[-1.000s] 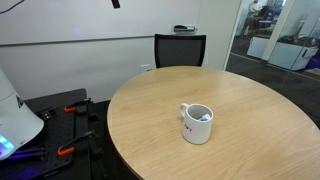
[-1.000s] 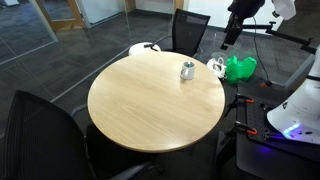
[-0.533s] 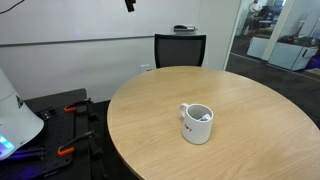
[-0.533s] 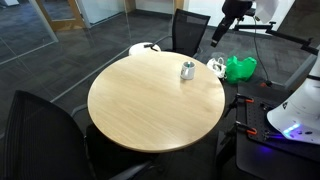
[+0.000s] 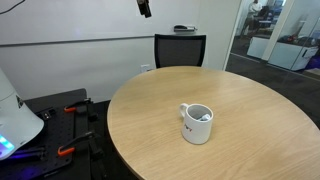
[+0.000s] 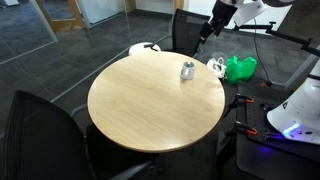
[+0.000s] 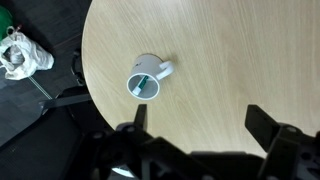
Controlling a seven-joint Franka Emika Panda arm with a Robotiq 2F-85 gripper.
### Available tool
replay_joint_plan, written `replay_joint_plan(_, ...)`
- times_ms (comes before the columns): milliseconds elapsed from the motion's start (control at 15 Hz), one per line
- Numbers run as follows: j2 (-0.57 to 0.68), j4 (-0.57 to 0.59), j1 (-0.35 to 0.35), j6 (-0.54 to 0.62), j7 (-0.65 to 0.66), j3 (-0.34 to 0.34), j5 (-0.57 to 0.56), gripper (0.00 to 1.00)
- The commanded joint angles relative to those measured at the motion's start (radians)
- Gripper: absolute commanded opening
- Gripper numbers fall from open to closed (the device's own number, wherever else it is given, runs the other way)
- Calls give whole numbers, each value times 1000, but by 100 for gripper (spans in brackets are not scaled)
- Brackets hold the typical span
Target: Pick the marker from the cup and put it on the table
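White cup sits near table edge

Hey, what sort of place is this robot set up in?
Probably an office meeting room: a large round light-wood table, black office chairs drawn up around it, and a glass partition wall with more office space beyond.

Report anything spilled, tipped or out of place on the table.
Nothing stands out. The cup stands upright on the table, the marker rests inside it, and no spill shows around it.
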Motion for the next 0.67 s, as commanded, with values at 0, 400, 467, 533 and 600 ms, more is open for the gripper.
replay_joint_plan(0, 50, 19, -42, 64, 77, -7, -19, 100)
replay_joint_plan(400, 143, 25, -102, 171, 189, -21, -93, 100)
replay_joint_plan(467, 159, 27, -111, 184, 211, -24, -110, 100)
replay_joint_plan(533, 180, 31, -123, 200, 251, -26, -133, 100)
replay_joint_plan(600, 200, 36, -133, 212, 293, -30, -153, 100)
